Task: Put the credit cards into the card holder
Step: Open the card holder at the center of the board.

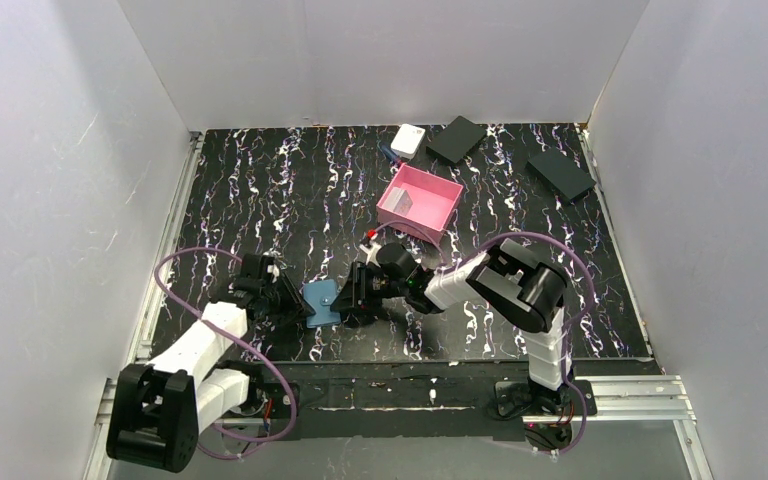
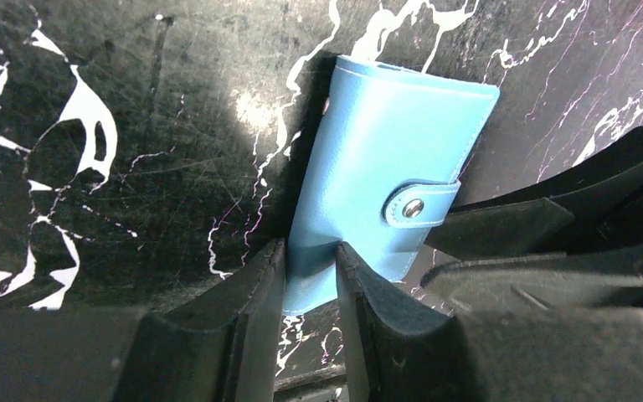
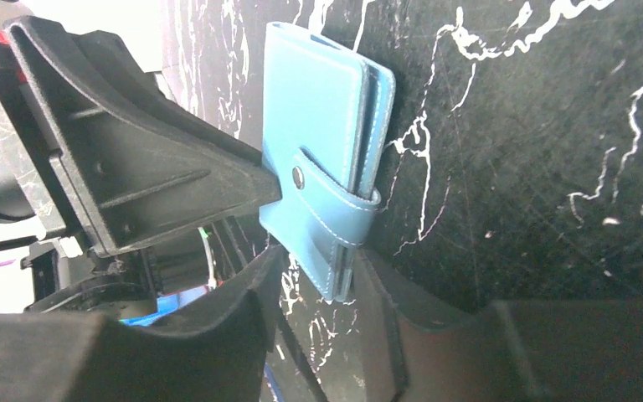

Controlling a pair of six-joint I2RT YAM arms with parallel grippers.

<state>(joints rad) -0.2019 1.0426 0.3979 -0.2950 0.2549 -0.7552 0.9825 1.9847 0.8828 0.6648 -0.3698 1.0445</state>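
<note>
**The left gripper clamps the closed blue card holder while the right closes on it**

The card holder [image 2: 377, 151] sits at the near middle of the black, white-veined table [image 1: 260, 190], between the two arms and just ahead of their bases. It is folded shut, and its snap tab [image 2: 419, 205] is wrapped over the edge and fastened, with the metal stud showing.

The left gripper [image 2: 308, 249] has its two fingers drawn in on the holder's near end, and the blue leather is pinched between the pads. The right gripper [image 3: 318, 258] comes in from the opposite side. Its fingers are closing on the corner just below the tab, with the stitched edge between them. In the right wrist view the tip of a left finger touches the holder's face right beside the stud. In the left wrist view the right fingers lie against the tab side.

The pictures do not show whether the holder rests on the table or is raised off it.

Farther back, well apart from the holder, stands a pink tray [image 1: 430, 178]. A pale grey flat piece [image 1: 401, 205] lies inside it, too small to say whether it is a credit card. Behind the tray, near the back wall, are a small white box [image 1: 408, 140] and a flat black box [image 1: 456, 139]. A second black box [image 1: 561, 174] lies off to the right
</note>
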